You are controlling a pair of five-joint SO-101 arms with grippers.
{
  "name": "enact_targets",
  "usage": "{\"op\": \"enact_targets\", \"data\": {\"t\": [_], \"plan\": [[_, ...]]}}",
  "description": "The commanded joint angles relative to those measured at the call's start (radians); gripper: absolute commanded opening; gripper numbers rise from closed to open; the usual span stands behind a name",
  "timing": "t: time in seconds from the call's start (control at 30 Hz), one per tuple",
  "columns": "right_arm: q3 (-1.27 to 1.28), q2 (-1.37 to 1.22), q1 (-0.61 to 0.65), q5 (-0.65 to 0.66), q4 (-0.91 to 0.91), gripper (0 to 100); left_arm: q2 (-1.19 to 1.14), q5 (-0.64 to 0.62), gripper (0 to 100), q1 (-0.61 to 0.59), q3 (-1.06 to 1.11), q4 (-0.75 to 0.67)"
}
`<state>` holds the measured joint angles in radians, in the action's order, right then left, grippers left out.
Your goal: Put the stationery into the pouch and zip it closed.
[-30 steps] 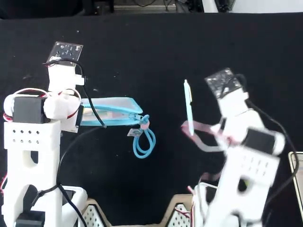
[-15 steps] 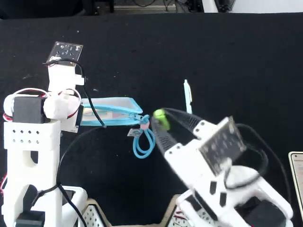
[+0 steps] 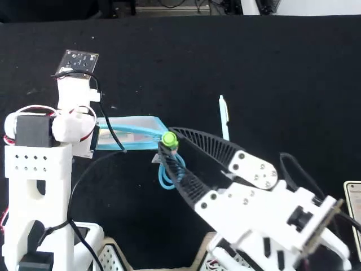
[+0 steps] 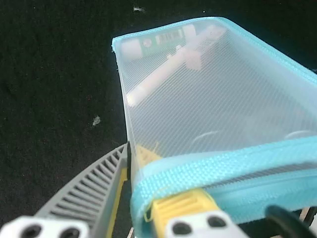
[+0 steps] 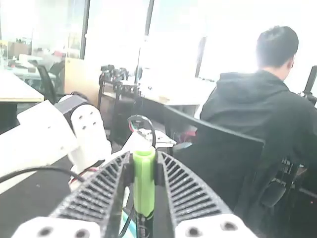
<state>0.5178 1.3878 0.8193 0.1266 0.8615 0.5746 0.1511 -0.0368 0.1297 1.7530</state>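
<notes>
Here the pouch (image 3: 132, 132) was held up off the black table (image 3: 254, 68), a clear mesh bag with a light blue zip band. The left claw (image 4: 138, 198) was pinched on one short end of it, one finger inside the open mouth and the other outside against the end. Through the mesh, in the left wrist view, a few white pieces (image 4: 163, 79) could be seen lying inside the bag.

The right claw (image 3: 167, 141) was pressed together on a green marker (image 3: 169, 139), the ribbed fingers (image 5: 106, 191) gripping it on both sides. From above, the marker's green end was over the pouch's far corner, the end away from the left claw, just by the zip pull. A blue cord loop (image 3: 169, 169) hung below that corner, partly under the right claw's fingers.

A light blue pen (image 3: 224, 116) lay on the table to the side, apart from the pouch and beyond the right claw.
</notes>
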Motion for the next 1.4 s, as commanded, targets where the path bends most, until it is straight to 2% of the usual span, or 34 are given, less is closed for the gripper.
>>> {"op": "enact_targets", "data": {"t": [0.0,0.3,0.63,0.9,1.1,1.2,1.37], "plan": [[0.031,0.005,0.009,-0.011,-0.101,1.1,-0.011,0.000,3,-0.004,-0.004,0.005],[0.257,0.005,0.009,-0.008,-0.377,1.1,-0.011,0.000,3,-0.004,-0.004,0.005],[0.486,0.007,0.002,-0.002,-0.477,1.1,-0.011,0.003,3,-0.004,-0.004,0.005],[0.568,-0.002,0.006,-0.002,-0.442,1.5,-0.011,0.003,3,-0.004,-0.004,0.005],[0.490,-0.002,0.008,0.069,-0.213,16.5,-0.011,0.003,3,-0.004,-0.005,0.005],[0.432,-0.002,0.006,0.074,-0.141,16.9,-0.011,0.003,3,-0.004,-0.005,0.005],[0.366,-0.002,0.002,0.074,-0.129,16.9,-0.011,0.003,3,-0.004,-0.005,0.005]]}}
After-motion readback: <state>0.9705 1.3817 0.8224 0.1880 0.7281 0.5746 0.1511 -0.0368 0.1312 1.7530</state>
